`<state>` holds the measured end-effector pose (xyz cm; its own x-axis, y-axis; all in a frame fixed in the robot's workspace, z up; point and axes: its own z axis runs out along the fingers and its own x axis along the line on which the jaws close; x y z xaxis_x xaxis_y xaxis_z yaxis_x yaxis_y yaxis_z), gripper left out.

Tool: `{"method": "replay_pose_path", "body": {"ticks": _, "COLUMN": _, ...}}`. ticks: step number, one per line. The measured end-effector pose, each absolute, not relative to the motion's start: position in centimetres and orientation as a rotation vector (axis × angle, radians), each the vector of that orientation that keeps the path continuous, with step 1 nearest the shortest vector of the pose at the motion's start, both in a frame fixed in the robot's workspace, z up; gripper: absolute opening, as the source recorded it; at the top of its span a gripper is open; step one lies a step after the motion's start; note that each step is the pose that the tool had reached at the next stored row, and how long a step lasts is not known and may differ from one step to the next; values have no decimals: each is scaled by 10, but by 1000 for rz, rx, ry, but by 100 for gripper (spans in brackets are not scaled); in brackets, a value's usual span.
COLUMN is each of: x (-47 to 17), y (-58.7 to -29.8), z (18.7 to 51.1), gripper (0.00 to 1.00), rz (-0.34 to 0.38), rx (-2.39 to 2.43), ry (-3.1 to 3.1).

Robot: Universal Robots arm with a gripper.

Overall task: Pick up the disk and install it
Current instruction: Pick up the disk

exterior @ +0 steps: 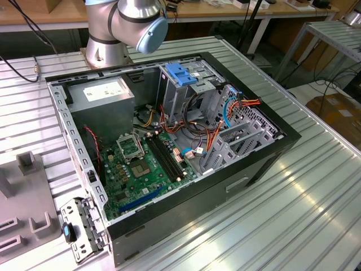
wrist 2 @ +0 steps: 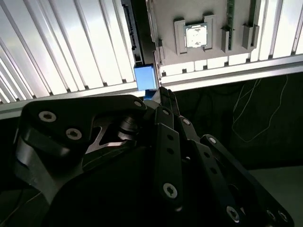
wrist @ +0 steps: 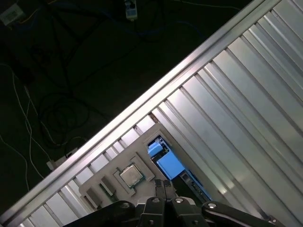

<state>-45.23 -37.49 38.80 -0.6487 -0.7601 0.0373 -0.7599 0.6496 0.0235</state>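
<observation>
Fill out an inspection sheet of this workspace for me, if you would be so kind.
Surface: ribbed aluminium table, carrying an open computer case and a grey fixture tray.
Job's things: the disk, blue end showing, sits at the fixture tray's edge, not yet in the case.
Clutter: a processor chip rests in the tray.
Grippers: the gripper hangs close by the disk's blue end.
Cables: orange, red and blue leads inside the case; loose cables on the floor beyond the table edge.
Surroundings: wooden bench behind the table; metal rack at the exterior view's right.
</observation>
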Motion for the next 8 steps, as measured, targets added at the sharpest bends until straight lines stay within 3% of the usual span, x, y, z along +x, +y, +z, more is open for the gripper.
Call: {"method": "replay_pose_path", "body": {"ticks": 8, "x": -452, "y": -375, "z": 388, "gripper": 11, "rz": -8, "rx": 1346, "ry": -2790}}
